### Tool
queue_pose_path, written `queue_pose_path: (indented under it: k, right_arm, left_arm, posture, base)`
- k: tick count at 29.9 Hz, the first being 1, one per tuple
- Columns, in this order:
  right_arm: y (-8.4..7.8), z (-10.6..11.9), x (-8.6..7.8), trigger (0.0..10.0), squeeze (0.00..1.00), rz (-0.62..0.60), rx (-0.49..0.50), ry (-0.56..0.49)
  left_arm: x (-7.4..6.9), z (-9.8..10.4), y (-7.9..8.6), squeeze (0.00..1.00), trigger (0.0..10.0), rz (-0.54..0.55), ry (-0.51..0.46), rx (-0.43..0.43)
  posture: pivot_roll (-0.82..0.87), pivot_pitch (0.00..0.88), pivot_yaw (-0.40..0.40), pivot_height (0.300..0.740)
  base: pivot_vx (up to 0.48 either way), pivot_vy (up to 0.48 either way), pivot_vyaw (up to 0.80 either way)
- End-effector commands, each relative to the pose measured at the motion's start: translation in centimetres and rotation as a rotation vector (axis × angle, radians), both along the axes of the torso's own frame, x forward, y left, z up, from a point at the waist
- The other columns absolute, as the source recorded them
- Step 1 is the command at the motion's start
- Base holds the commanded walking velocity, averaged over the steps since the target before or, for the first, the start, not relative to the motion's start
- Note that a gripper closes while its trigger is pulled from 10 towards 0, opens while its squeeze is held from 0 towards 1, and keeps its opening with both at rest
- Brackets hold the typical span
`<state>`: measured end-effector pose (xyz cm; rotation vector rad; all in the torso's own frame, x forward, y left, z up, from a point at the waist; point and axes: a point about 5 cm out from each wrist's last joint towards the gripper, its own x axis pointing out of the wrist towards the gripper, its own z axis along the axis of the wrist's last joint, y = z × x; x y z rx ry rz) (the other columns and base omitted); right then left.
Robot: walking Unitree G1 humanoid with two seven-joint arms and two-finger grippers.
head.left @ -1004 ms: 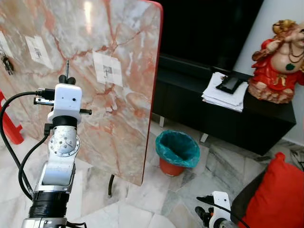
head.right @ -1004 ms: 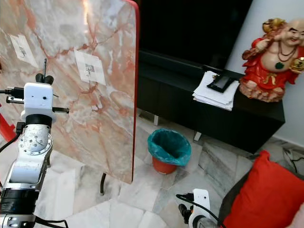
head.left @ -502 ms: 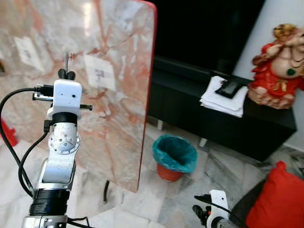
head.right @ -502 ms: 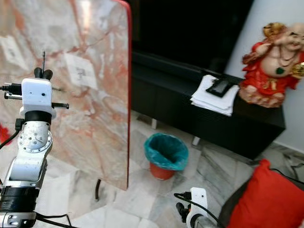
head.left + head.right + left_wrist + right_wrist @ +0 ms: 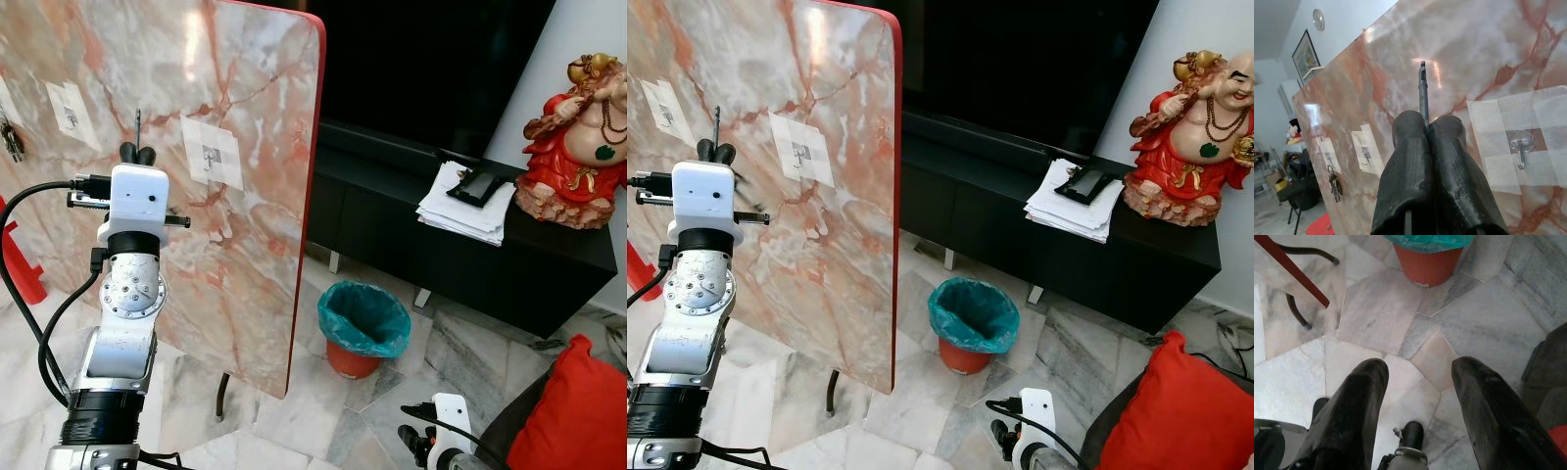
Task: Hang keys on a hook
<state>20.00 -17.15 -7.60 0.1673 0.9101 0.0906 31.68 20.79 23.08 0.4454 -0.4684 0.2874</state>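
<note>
My left gripper [image 5: 138,153] is raised in front of an upright marble board [image 5: 245,245], shut on a key. The key's thin metal shaft [image 5: 1423,90] sticks straight out past the closed fingertips [image 5: 1410,127]. A small clear hook [image 5: 1520,152] sits on a taped patch on the board, to the right of the gripper [image 5: 211,154]. A second taped hook [image 5: 67,110] lies further left. At the board's far left a bunch of keys [image 5: 10,137] hangs from another hook. My right gripper [image 5: 1420,364] hangs low over the floor, open and holding nothing.
The board has a red edge [image 5: 306,196] and stands on thin black legs [image 5: 220,397]. A bin with a teal bag [image 5: 363,318] stands beside it. Behind is a black cabinet [image 5: 509,264] with papers [image 5: 465,201] and a red statue [image 5: 578,147]. A red cushion [image 5: 578,411] is at lower right.
The head camera has swung a little, blurring the middle frame and shifting the whole scene. My left gripper keeps the key in the same raised pose. The right arm still hangs low.
</note>
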Motion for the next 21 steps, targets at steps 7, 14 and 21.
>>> queue_pose_path:
  k: [7, 14, 21]
  right_arm:
    - [-0.16, 0.06, 0.07, 10.0, 0.0, -0.01, 0.011, -0.003]
    - [-0.25, 0.03, -0.02, 10.0, 0.0, -0.004, 0.007, -0.002]
    - [-0.3, -0.05, -0.18, 10.0, 0.0, -0.007, 0.007, 0.003]
  left_arm:
    - [-0.13, 0.27, -0.23, 0.0, 10.0, -0.001, -0.013, 0.025]
    - [-0.15, 0.37, -0.32, 0.0, 10.0, -0.001, -0.021, 0.026]
    - [-0.14, 0.49, -0.42, 0.0, 10.0, -0.006, -0.036, 0.02]
  posture:
    - [0.14, 0.0, -0.095, 0.74]
    - [0.14, 0.0, -0.094, 0.74]
    - [0.14, 0.0, -0.095, 0.74]
  base:
    - [0.266, 0.0, 0.34]
    - [0.277, 0.0, 0.0]
    - [0.16, 0.0, 0.0]
